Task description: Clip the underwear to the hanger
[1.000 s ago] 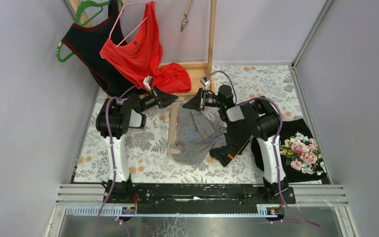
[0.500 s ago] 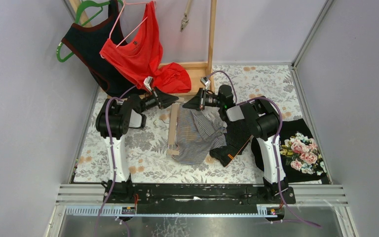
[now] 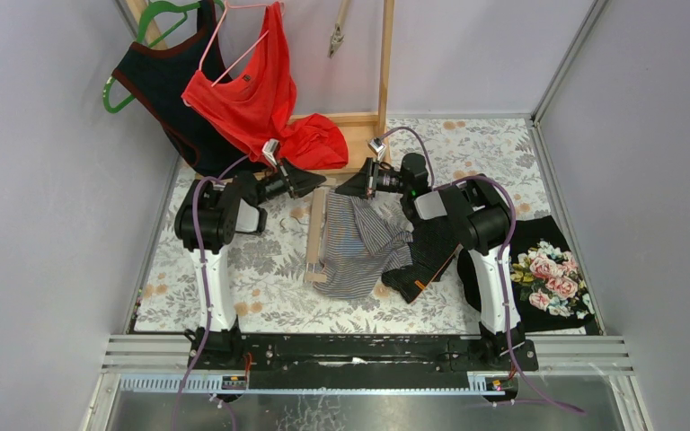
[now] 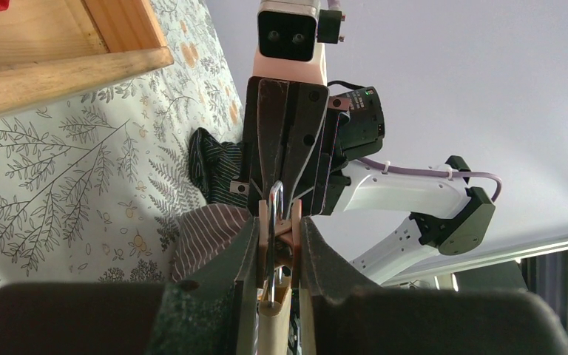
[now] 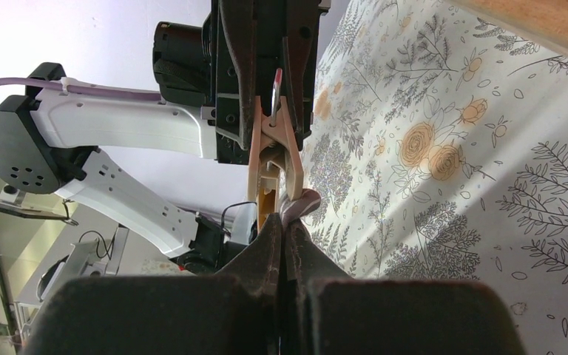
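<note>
The wooden hanger point(image 3: 314, 235) is held up above the flowered tablecloth with the striped underwear point(image 3: 359, 244) spread beside it. My left gripper point(image 3: 320, 185) is shut on the hanger's wooden clip point(image 4: 280, 222), squeezing its two handles; the metal hook wire runs between my pads. My right gripper point(image 3: 341, 189) faces it from the other side, shut on a corner of the underwear point(image 5: 302, 202). That corner sits at the mouth of the clip point(image 5: 274, 140), whose two tips stand apart in the right wrist view. The left gripper point(image 4: 279, 231) and the right gripper point(image 5: 285, 223) nearly touch tip to tip.
A wooden rack point(image 3: 383, 72) stands at the back with a red top point(image 3: 260, 94) and a dark top point(image 3: 157, 85) on hangers. A dark garment point(image 3: 422, 256) lies by the underwear, and a black floral one point(image 3: 548, 269) at the right edge.
The right gripper has edged slightly toward the back with the underwear corner. The left arm and hanger have barely moved.
</note>
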